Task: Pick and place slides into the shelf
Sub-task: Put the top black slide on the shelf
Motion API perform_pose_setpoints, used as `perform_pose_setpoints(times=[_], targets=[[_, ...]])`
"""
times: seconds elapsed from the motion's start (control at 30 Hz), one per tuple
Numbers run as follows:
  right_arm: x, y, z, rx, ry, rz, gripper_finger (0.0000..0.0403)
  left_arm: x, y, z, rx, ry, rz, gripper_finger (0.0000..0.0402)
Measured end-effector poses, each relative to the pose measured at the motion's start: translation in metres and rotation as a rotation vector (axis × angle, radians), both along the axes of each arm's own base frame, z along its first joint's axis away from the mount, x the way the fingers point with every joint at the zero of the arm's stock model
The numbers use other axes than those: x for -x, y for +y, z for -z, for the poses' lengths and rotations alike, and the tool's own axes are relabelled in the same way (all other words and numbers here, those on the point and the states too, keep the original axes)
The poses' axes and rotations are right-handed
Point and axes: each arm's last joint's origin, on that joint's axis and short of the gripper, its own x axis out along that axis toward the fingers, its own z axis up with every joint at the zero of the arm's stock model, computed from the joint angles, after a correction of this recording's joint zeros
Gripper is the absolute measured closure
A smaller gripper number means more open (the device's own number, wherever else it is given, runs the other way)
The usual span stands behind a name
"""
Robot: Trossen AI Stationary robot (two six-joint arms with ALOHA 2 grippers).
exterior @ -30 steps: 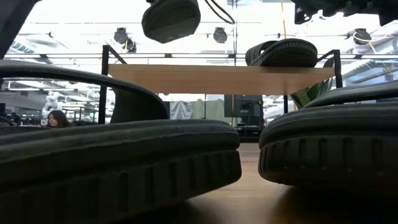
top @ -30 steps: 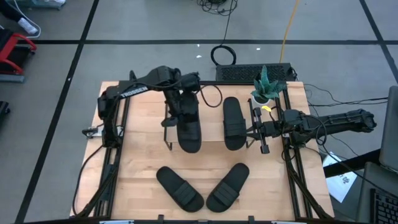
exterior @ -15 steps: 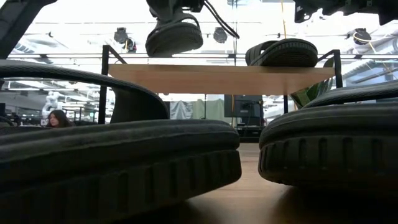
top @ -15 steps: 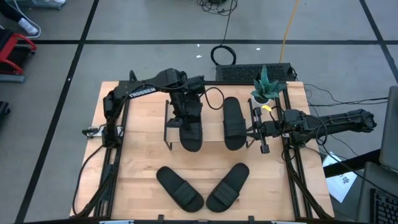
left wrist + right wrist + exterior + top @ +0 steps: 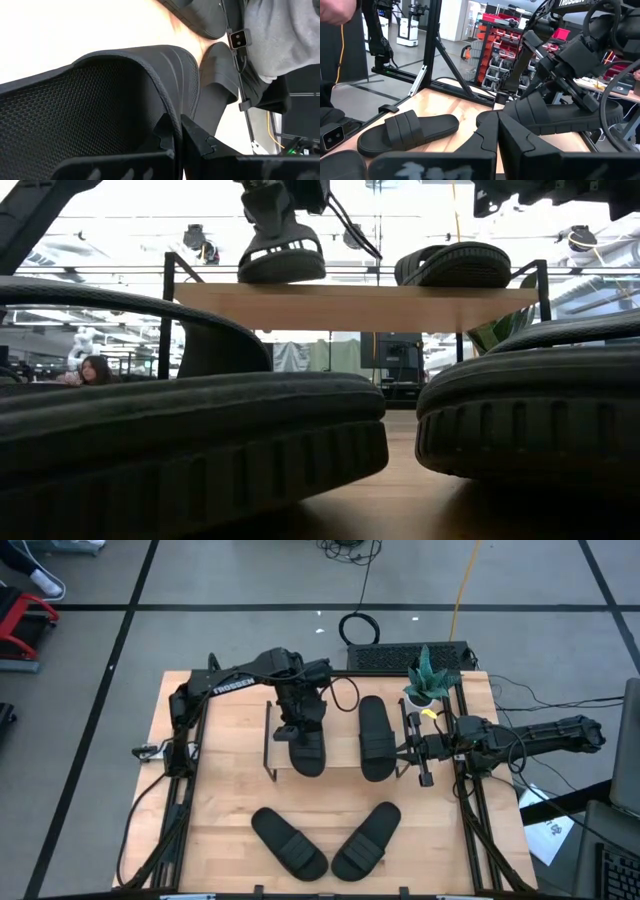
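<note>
My left gripper is over the shelf, shut on a black slide. In the low view that slide sits level at the left part of the shelf's plank top, and I see no gap under its sole. A second slide lies flat on the plank's right part. Two more slides lie flat on the table near its front edge. My right gripper is shut and empty, level at the shelf's right end. My left gripper pinches the slide's wide strap by its edge, one finger under the strap and one on its outer face. The fingers come from above, pointing down. The slide is level, lengthwise near to far, its sole at the plank top.
A small potted plant stands at the table's far right corner, just behind my right arm. Black rails run along the table's left and right sides. The two near slides fill the low view's foreground. A person is far off in the room.
My left gripper has gone down and a little toward the table's far edge with the slide. The slide was well above the plank with its sole tipped toward the low camera. It now sits level at the plank top. The gripper has stayed shut on the strap.
</note>
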Motion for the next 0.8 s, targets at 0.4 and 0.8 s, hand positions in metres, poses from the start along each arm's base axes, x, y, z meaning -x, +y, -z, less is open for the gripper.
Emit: perform_pose_setpoints(times=[0.4, 0.8], targets=[[0.0, 0.0, 0.0, -0.026, 0.005, 0.0, 0.0403, -0.001, -0.0001, 0.0031, -0.177, 0.057, -0.018, 0.0366], [0.0, 0.0, 0.0, -0.026, 0.005, 0.0, 0.0403, -0.0021, 0.0013, 0.0038, -0.238, 0.064, -0.031, 0.0256]])
